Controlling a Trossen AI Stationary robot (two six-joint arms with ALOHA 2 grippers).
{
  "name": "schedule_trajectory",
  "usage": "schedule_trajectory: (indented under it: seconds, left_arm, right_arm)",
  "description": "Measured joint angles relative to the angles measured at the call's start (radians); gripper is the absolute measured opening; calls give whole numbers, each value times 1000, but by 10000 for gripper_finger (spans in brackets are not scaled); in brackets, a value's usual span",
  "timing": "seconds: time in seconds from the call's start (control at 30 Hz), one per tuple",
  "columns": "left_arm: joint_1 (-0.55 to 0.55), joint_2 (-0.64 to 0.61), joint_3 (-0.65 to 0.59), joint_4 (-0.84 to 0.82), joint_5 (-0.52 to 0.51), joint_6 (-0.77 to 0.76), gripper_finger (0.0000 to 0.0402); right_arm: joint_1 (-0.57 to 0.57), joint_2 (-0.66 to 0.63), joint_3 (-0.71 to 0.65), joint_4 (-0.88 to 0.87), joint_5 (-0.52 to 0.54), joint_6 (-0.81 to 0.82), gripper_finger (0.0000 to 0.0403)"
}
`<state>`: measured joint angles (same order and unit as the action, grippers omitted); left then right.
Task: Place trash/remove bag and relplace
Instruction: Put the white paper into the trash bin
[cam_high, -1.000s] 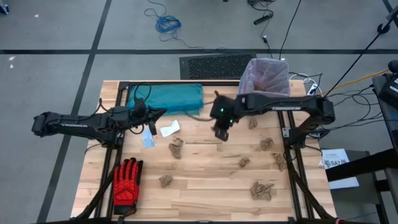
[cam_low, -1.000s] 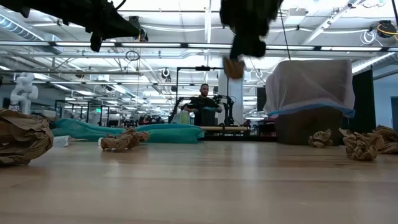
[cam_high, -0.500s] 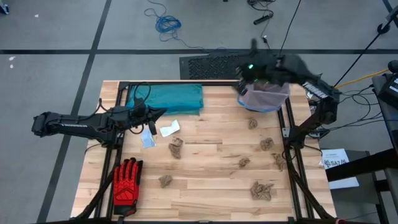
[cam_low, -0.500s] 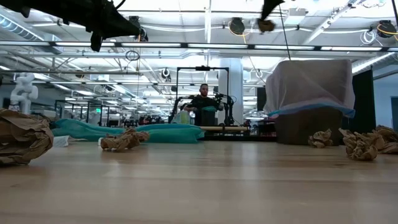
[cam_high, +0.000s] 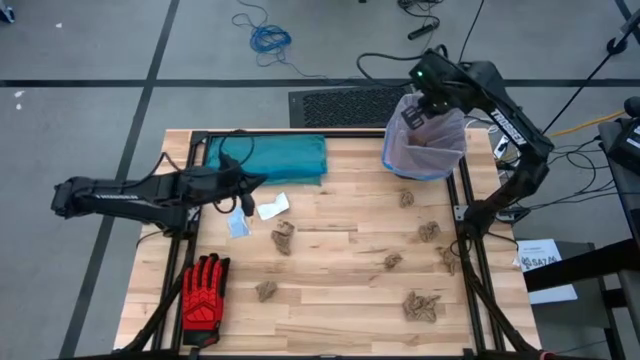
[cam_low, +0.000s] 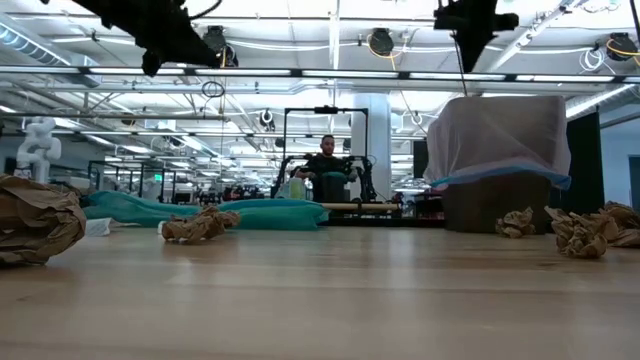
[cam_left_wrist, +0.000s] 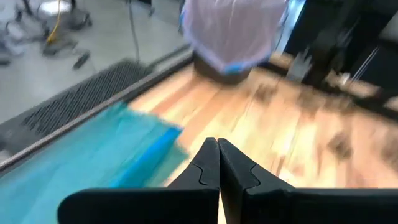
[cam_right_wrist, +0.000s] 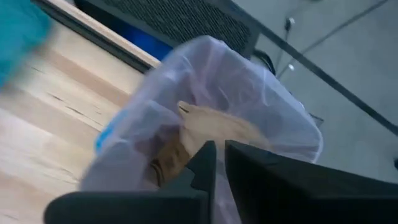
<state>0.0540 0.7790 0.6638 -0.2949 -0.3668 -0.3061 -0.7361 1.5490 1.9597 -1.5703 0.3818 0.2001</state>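
The right pincer (cam_high: 418, 112) hangs over the rim of the pale pink bin liner (cam_high: 428, 140), which lines a bin at the far right corner of the tabletop (cam_high: 330, 300). Its fingers (cam_right_wrist: 205, 163) look parted by a narrow gap with nothing between them, though the wrist view is blurred. Tan paper wads (cam_right_wrist: 211, 127) lie inside the liner. More crumpled paper wads (cam_high: 284, 238) are scattered over the tabletop, with a white scrap (cam_high: 272, 208) near the left pincer (cam_high: 250, 186). That pincer is pressed together, empty, hovering beside the teal plastic bag (cam_high: 272, 157). A red-and-black glove (cam_high: 204, 291) lies at the near left.
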Motion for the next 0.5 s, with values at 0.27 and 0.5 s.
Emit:
schedule_trajectory:
  seconds: [0.27, 0.5]
  left_arm:
    - [-1, 117, 38, -88, 84, -40, 0]
    - [4, 259, 38, -127, 169, -108, 37]
  right_arm:
    - [-51, 0, -68, 3, -20, -23, 110]
    - [-27, 0, 9, 17, -29, -121, 200]
